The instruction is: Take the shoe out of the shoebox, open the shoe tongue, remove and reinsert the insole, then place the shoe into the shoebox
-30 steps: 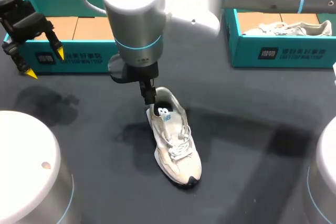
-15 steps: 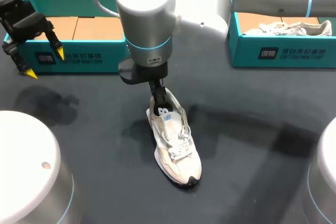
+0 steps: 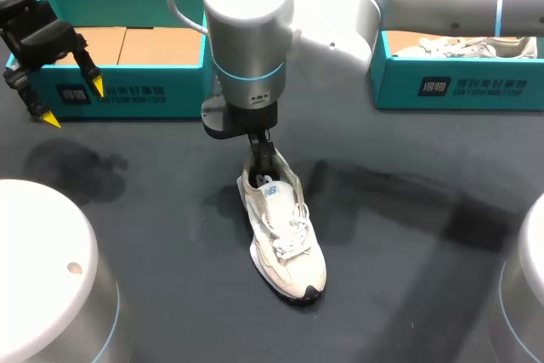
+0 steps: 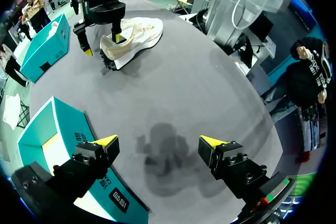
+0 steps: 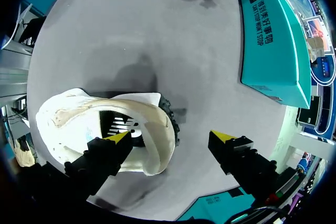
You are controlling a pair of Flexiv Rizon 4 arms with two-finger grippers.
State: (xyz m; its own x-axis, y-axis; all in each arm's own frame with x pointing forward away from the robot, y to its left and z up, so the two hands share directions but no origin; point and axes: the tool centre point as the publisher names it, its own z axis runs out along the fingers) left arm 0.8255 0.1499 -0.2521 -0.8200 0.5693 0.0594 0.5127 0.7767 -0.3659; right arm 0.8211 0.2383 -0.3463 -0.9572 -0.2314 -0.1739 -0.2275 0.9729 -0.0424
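Right arm has slid rightward across the frame over the last second. Shoe unmoved at centre of table, toe toward lower right.

Left box at upper left, right box at upper right with a spare shoe inside. Both front walls carry dark print and a logo. Small blue mark on the tongue.

Right gripper spread wide, straddling the heel collar: one finger down inside the shoe opening, the other outside behind the heel. Nothing clamped.

Left gripper spread wide, empty, hanging before the left box.
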